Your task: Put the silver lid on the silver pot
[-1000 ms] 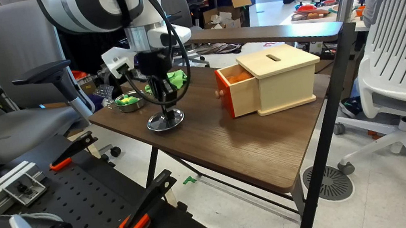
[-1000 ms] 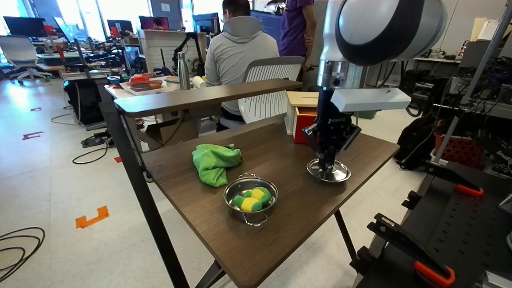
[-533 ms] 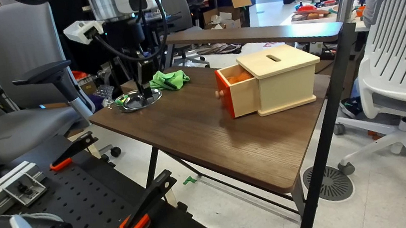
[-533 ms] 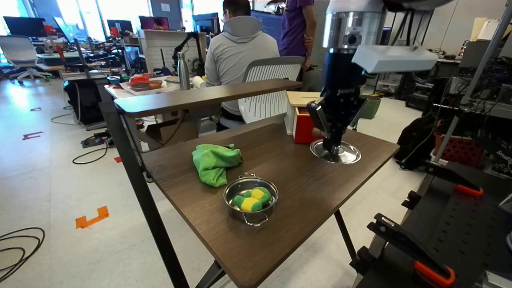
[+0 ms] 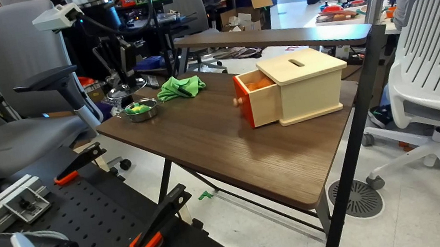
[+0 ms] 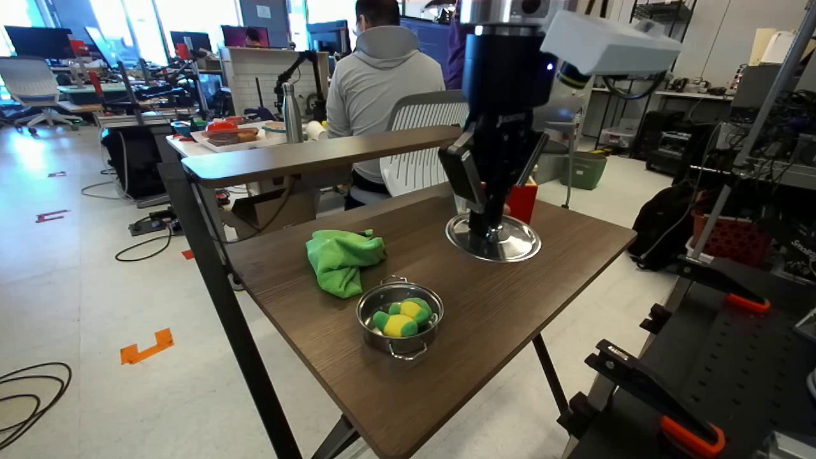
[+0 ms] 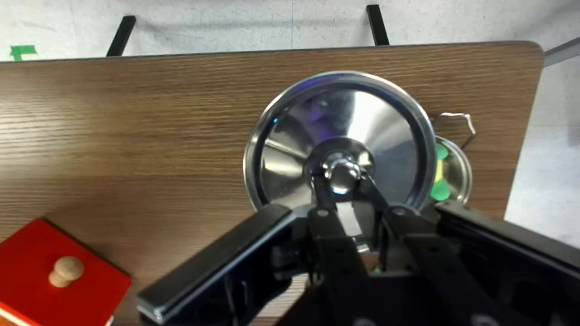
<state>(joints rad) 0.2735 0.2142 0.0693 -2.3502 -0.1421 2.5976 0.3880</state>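
A black gripper (image 7: 343,179) is gripping the knob (image 7: 343,172) of a round silver lid (image 7: 331,108), a finger (image 7: 323,199) lying on each side of it. The lid is hanging roughly level in the air above a brown wood-grain table (image 6: 484,331). In an exterior view, the silver pot (image 6: 377,342) is sitting on the table at eight o'clock from the lid, apart from it; in the wrist view it is showing at three o'clock, partly hiding behind the lid's rim. Green-and-yellow objects (image 6: 400,326) are lying inside the pot. In an exterior view, a crumpled green cloth (image 6: 344,261) is resting just beside the pot, between ten and eleven o'clock. In an exterior view, a pale wooden box (image 5: 310,96) is standing at three o'clock from the pot, well apart, its red-fronted drawer (image 5: 244,102) sticking out and holding something orange (image 5: 259,84). Beyond the table, a person in a gray hooded top (image 6: 386,76) is sitting, facing away.
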